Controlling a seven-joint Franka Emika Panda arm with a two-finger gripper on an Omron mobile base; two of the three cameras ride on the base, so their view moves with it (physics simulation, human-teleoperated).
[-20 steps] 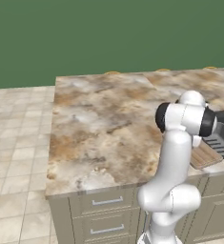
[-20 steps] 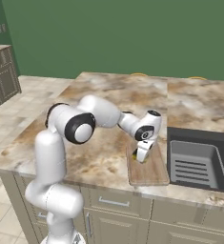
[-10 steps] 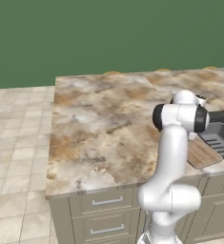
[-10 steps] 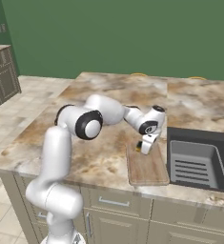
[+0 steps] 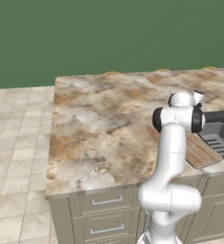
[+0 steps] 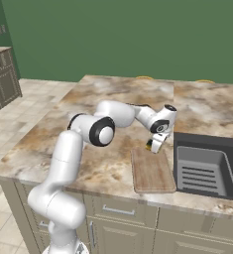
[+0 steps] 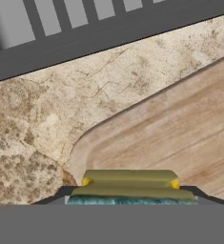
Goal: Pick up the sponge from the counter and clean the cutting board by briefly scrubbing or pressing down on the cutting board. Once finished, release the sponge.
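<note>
Since a second ago the white arm has swung its hand (image 6: 152,147) away from the middle of the flat brown wooden cutting board (image 6: 152,171) toward that board's far end, beside the dark grey ribbed sink basin (image 6: 207,166). The hand is closed on the small green-topped yellow sponge (image 7: 130,183), which hangs at the board's rounded far corner, just above the wood or barely touching it; I cannot tell which.

From here the risk, as I judge it, is letting go this close to the edge, so the sponge could land half on the beige-brown marbled stone table (image 5: 104,119) or tip toward the sink.

In the hand view the sponge and board corner sit close together, whereas the left base view has the arm's own elbow in front of the hand, leaving just the board's near end (image 5: 201,151) visible.
</note>
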